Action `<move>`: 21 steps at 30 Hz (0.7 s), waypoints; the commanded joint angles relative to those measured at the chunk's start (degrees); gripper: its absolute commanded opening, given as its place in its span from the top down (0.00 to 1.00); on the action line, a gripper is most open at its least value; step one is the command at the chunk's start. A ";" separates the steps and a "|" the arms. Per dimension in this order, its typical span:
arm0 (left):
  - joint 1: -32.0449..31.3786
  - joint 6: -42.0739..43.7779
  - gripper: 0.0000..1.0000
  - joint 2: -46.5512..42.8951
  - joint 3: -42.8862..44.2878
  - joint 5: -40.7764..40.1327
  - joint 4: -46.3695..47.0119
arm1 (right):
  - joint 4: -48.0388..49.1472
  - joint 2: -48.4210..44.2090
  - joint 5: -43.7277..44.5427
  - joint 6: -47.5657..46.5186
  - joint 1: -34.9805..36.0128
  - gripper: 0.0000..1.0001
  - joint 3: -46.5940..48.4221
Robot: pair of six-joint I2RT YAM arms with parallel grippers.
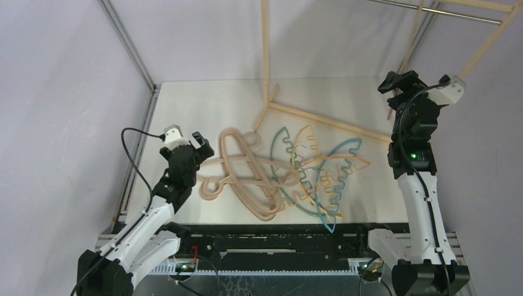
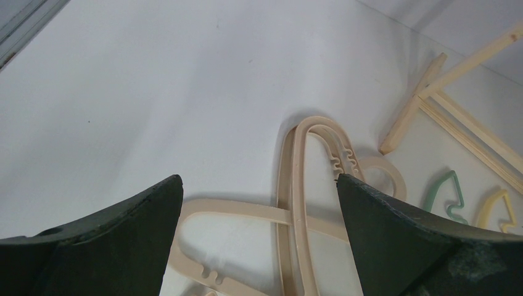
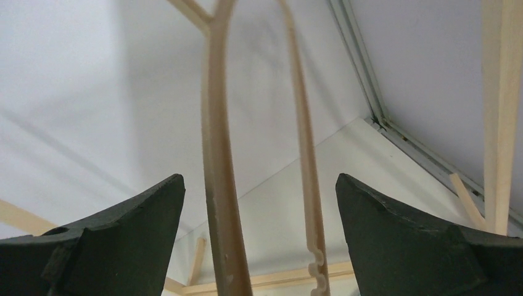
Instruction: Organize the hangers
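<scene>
Several beige hangers [image 1: 240, 172] lie crossed on the table, overlapping a tangle of teal, blue, yellow and orange hangers [image 1: 321, 176] to their right. My left gripper [image 1: 200, 143] hovers open over the left end of the beige pile. In its wrist view the open left gripper [image 2: 259, 185] frames two crossed beige hangers [image 2: 300, 185] without touching them. My right gripper [image 1: 398, 83] is raised at the back right beside the rack. It stands open [image 3: 259, 185], and a beige hanger [image 3: 216, 154] hangs upright between its fingers, touching neither one.
The pale wooden rack frame [image 1: 265, 49] stands at the back, with its base bars [image 1: 333, 121] lying across the table and its metal rod [image 1: 432, 12] high at the right. Teal [image 2: 447, 194] and yellow [image 2: 499, 209] hanger tips show beyond the beige ones.
</scene>
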 commanded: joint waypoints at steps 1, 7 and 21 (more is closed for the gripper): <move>0.19 0.76 0.00 -0.58 0.09 0.06 2.10 | 2.90 -5.57 1.42 -4.83 3.19 0.00 2.23; 0.19 0.73 0.00 0.75 0.29 0.29 2.28 | 1.19 -11.58 3.48 -14.50 12.24 0.00 6.28; 0.22 0.49 0.00 1.50 0.43 -1.07 1.64 | -9.75 6.43 9.87 -25.70 56.70 0.03 6.61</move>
